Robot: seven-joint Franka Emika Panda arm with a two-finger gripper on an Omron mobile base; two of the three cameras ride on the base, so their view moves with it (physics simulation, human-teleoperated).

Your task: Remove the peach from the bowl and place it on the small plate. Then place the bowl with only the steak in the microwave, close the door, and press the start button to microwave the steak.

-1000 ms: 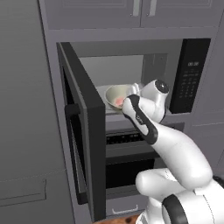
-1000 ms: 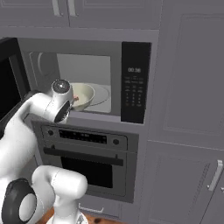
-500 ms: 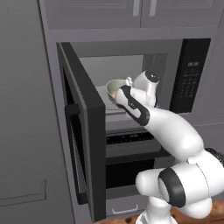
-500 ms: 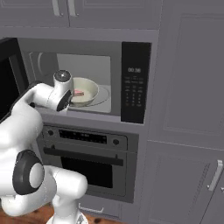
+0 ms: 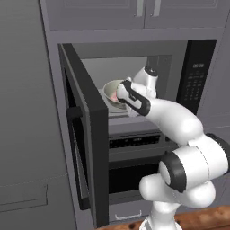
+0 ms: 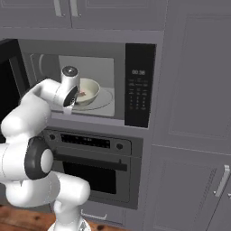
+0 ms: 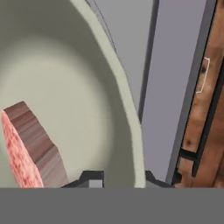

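Holding bowl (image 6: 88,91) by near rim, gripper (image 7: 118,177) clamped on wall, one finger inside. Bowl carried inside microwave (image 6: 113,67), just above turntable; steak (image 7: 27,148) lying inside bowl. Door (image 5: 85,134) swung wide left of microwave for access.

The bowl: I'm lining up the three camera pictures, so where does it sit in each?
Left base view: the bowl sits centre-left, inside the microwave cavity, partly behind the arm.
Right base view: the bowl sits upper left of centre, just above the turntable.
Hand view: the bowl fills the left side, the steak inside.
Shared landmark: the steak, pink in all three.
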